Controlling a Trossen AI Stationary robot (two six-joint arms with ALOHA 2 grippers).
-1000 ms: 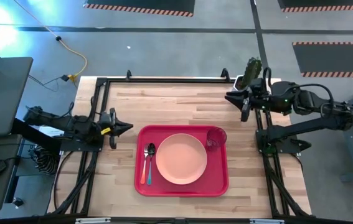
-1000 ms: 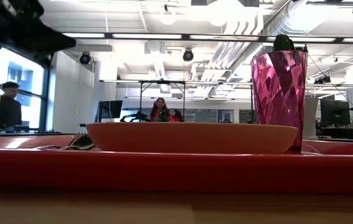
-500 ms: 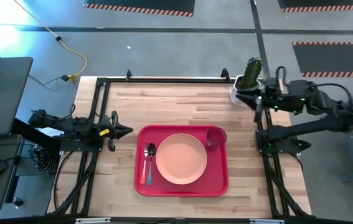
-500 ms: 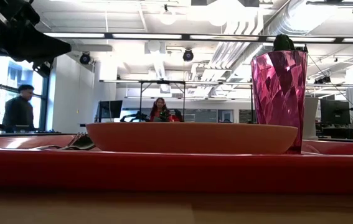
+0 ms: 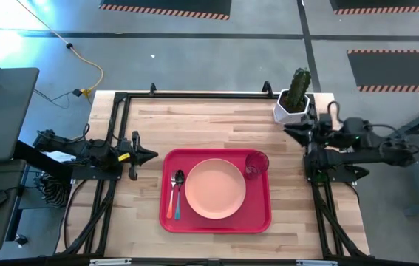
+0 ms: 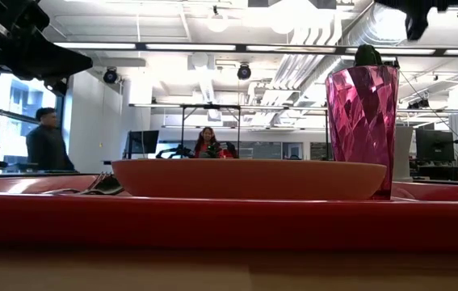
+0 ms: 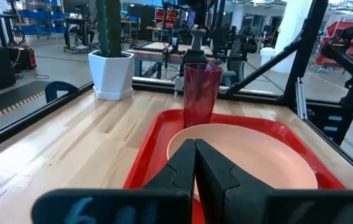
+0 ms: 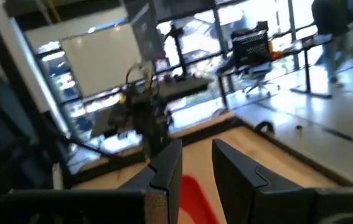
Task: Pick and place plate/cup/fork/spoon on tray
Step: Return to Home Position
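The red tray (image 5: pixel 261 218) lies mid-table near the front edge. On it rest the peach-pink plate (image 5: pixel 215 189), the red-pink cup (image 5: pixel 256 163) upright at the plate's far right, and the teal-handled spoon (image 5: pixel 178 198) and orange-handled fork (image 5: pixel 171 202) side by side left of the plate. My left gripper (image 5: pixel 152 154) is shut and empty, left of the tray, pointing at it; its wrist view shows the plate (image 7: pixel 251 155) and cup (image 7: pixel 200 93) ahead. My right gripper (image 5: pixel 290 130) is open and empty at the table's right edge, beyond the cup.
A white pot with a green cactus (image 5: pixel 295 102) stands at the table's far right corner, close to my right gripper. Black frame rails (image 5: pixel 117 125) run along the table's left, right and far edges. People move about in the room behind (image 6: pixel 47 145).
My right gripper has drawn back from beside the cactus pot toward the table's right edge and a little toward the near edge. The things on the tray have not moved.
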